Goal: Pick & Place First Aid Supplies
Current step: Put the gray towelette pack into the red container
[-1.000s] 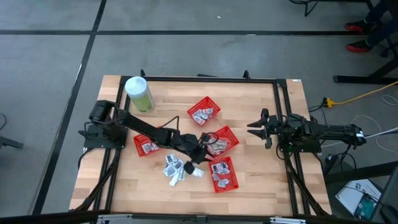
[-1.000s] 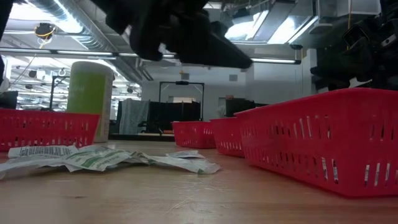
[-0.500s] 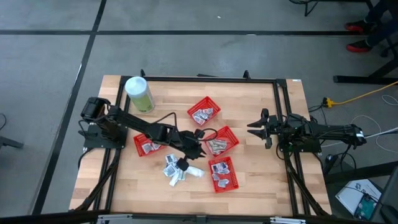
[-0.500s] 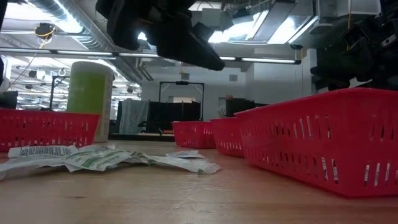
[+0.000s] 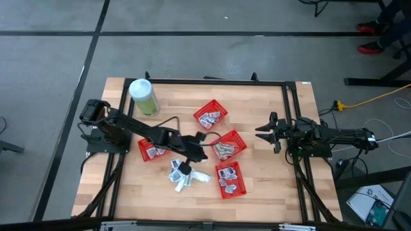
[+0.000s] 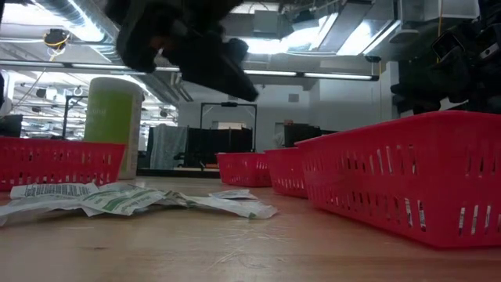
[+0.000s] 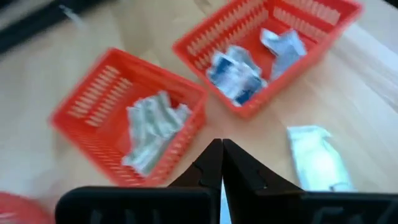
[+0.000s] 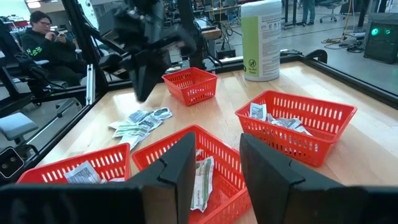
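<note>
The first aid supplies are small white-grey packets. A loose pile [image 5: 182, 174] lies flat on the wood near the table's middle, also seen in the low view [image 6: 117, 200]. More packets sit in four red mesh baskets. My left gripper [image 5: 198, 156] hovers shut above the table between the pile and the middle-right basket [image 5: 230, 144]. In the left wrist view its fingertips [image 7: 221, 149] meet, with nothing plainly between them. My right gripper [image 5: 266, 133] waits open above the table's right side [image 8: 217, 168].
A pale-green canister [image 5: 144, 96] stands at the far left. Red baskets sit at far centre [image 5: 210, 115], left [image 5: 151, 149] and near right [image 5: 231, 178]. One loose packet [image 7: 314, 158] lies beside the near basket. A seated person [image 8: 43, 37] shows beyond the table.
My left gripper has drawn back from the middle-right basket toward the table's left, coming over the near pile's right edge and dipping slightly. The packets and baskets have stayed in place.
</note>
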Robot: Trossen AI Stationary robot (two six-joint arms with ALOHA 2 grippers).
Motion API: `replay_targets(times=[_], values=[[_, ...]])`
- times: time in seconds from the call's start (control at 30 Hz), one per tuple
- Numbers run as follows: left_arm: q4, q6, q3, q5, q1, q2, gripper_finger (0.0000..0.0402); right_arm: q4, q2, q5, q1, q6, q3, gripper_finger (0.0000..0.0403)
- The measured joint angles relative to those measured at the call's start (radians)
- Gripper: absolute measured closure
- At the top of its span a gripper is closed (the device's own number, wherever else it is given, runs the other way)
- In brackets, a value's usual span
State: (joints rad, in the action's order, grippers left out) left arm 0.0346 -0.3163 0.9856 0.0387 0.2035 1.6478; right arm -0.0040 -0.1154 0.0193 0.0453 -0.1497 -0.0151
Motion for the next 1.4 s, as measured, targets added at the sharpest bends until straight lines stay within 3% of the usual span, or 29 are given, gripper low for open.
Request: replay_targets(times=[0.23, 0.47, 0.63, 1.0, 1.4], values=[[-0.282, 0.060, -0.308, 0.183, 0.024, -0.230, 0.0400, 0.000, 0.000, 0.000, 0.000, 0.000, 0.000, 0.0276], [-0.348, 0.038, -0.451, 0.038, 0.024, -0.308, 0.0391, 0.000, 0.000, 0.000, 0.000, 0.000, 0.000, 0.0276], [-0.368, 0.033, -0.454, 0.074, 0.014, -0.248, 0.0367, 0.000, 0.000, 0.000, 0.000, 0.000, 0.000, 0.0276], [-0.374, 0.033, -0.368, -0.011, -0.045, -0.014, 0.0264, 0.000, 0.000, 0.000, 0.000, 0.000, 0.000, 0.0276], [-0.219, 0.099, -0.203, -0.014, -0.088, 0.143, 0.0256, 0.000, 0.000, 0.000, 0.000, 0.000, 0.000, 0.0276]])
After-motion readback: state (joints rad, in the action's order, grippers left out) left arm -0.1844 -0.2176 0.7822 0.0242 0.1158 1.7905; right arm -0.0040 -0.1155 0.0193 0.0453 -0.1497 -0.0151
